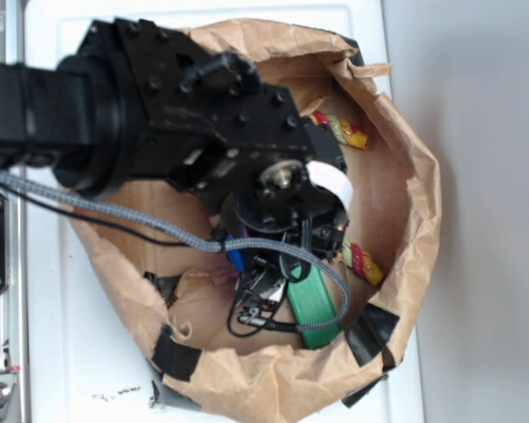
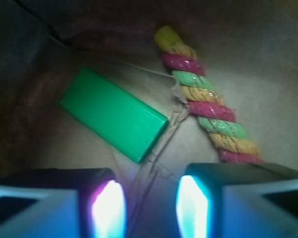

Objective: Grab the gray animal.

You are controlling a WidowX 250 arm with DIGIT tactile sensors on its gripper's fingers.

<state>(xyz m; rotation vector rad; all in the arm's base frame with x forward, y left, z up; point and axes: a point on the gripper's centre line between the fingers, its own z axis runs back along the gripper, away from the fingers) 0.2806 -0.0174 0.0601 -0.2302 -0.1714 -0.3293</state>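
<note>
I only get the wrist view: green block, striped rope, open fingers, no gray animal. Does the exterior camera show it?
Observer: No. The arm covers the middle of the paper bag, and no gray animal shows plainly around it.
Operator: What is uncovered there?
Observer: The green block pokes out from under the arm, near the bag's black-taped rim. The striped rope shows in two stretches, one above and one below the wrist in the picture, on the bag's right-hand side.
</note>
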